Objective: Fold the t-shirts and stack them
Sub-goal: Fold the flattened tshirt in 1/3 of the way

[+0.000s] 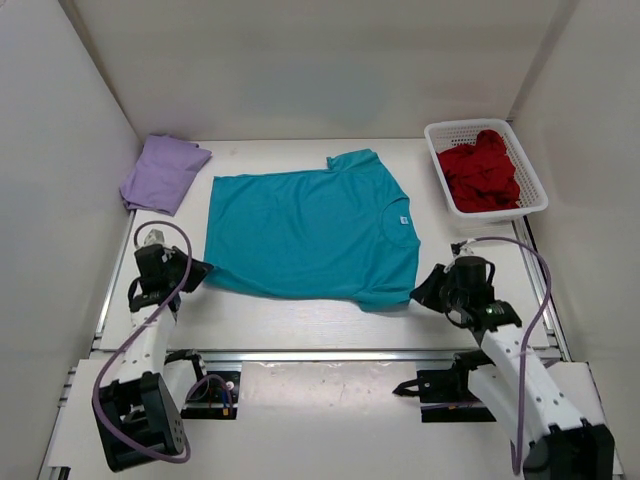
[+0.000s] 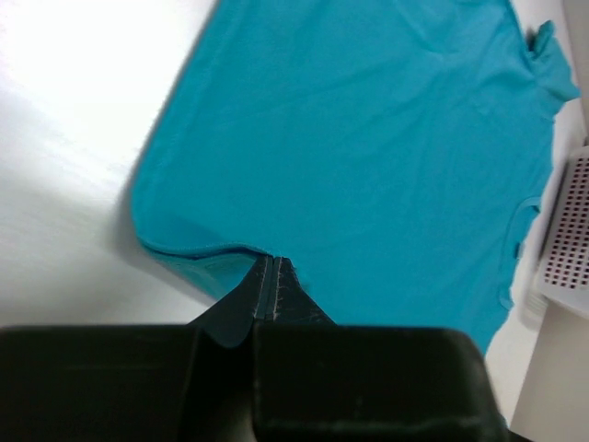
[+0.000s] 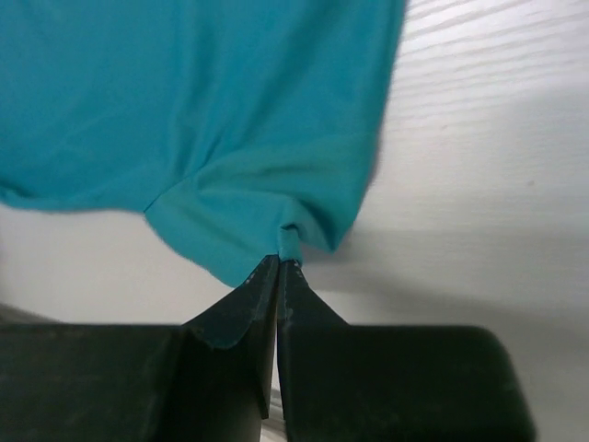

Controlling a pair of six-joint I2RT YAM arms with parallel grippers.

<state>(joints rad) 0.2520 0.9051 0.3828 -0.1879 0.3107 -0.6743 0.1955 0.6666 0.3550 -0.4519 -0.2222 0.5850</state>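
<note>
– Lying flat and spread out, the teal shirt (image 1: 310,235) is being held at two places. Why there?
– The left gripper (image 1: 198,270) is clamping the hem at the shirt's near-left corner, its fingers closed on the cloth. The right gripper (image 1: 428,288) is pinching the tip of the near sleeve in the same way. Holding both ends of the near edge is probably preparing a lengthwise fold away from the arms.
– And the other shirts?
– The lavender shirt (image 1: 163,172) is lying folded beyond the teal shirt's far-left corner, likely starting the stack. The red shirt (image 1: 482,170) is waiting crumpled in the white basket (image 1: 468,124), off the teal shirt's far-right corner.
– What is needing care?
– Both grippers should be lifting together; otherwise the cloth is likely skewing.
</note>
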